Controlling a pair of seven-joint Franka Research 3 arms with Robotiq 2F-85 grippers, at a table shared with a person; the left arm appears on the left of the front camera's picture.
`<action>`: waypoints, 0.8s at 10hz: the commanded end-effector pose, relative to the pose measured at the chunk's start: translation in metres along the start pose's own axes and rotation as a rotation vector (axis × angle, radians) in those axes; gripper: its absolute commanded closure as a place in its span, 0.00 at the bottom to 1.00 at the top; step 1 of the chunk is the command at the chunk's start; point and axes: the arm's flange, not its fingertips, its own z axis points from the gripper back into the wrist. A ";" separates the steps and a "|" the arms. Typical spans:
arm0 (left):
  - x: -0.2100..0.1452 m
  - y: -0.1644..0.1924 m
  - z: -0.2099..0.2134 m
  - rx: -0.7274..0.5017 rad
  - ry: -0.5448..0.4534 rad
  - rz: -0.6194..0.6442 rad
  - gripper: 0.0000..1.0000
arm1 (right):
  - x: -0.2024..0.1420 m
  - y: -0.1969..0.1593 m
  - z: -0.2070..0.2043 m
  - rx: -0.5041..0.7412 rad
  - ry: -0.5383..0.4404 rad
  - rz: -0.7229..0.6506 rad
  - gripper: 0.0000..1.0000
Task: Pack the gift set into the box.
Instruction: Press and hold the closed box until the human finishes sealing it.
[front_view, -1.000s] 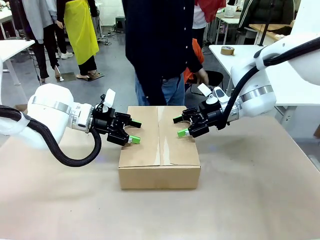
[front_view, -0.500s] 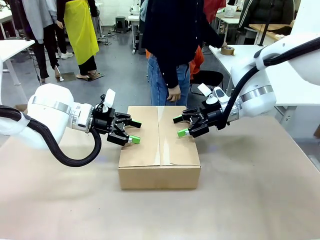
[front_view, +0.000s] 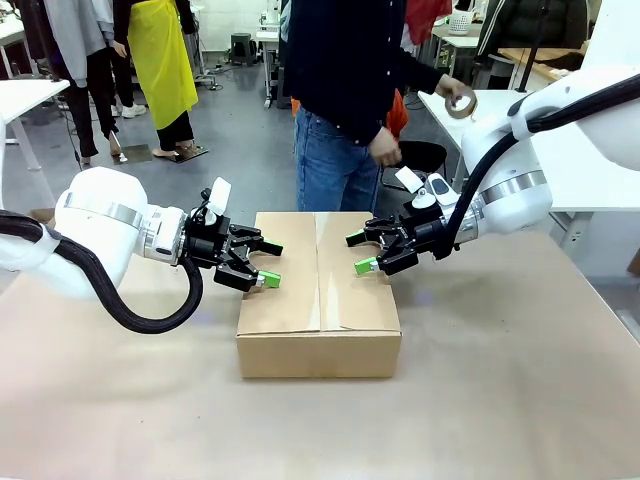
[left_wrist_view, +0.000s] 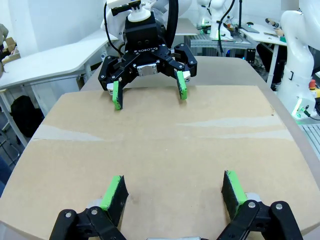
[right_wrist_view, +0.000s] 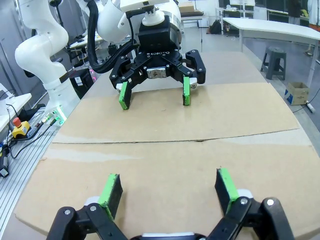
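Note:
The box (front_view: 320, 300) stands in the middle of the table with its flaps folded shut and a seam running down its top. My left gripper (front_view: 270, 265) hovers open over the left part of the lid, its green pads apart. Open as well, my right gripper (front_view: 357, 254) hangs over the right part, facing the left one. In the left wrist view my left gripper (left_wrist_view: 173, 192) looks across the cardboard lid (left_wrist_view: 165, 145) at the right gripper (left_wrist_view: 148, 92). In the right wrist view my right gripper (right_wrist_view: 170, 192) faces the left gripper (right_wrist_view: 155, 95). The gift set is hidden.
A person (front_view: 350, 90) stands at the far side behind the box and holds a roll of tape (front_view: 460, 100) above a white side table (front_view: 560, 170) at the right. Brown paper covers the table (front_view: 500, 400) around the box.
The person has stepped to the right and lifted the tape roll off the white side table. Neither arm nor the box has moved.

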 end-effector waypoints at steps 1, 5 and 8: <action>-0.002 -0.002 0.000 0.001 0.006 0.002 0.00 | -0.004 0.002 -0.001 -0.016 -0.002 -0.015 0.00; -0.002 -0.002 0.000 0.001 0.006 0.002 0.00 | -0.004 0.002 -0.001 -0.016 -0.002 -0.015 0.00; -0.002 -0.002 0.000 0.001 0.006 0.002 0.00 | -0.004 0.002 -0.001 -0.016 -0.002 -0.015 0.00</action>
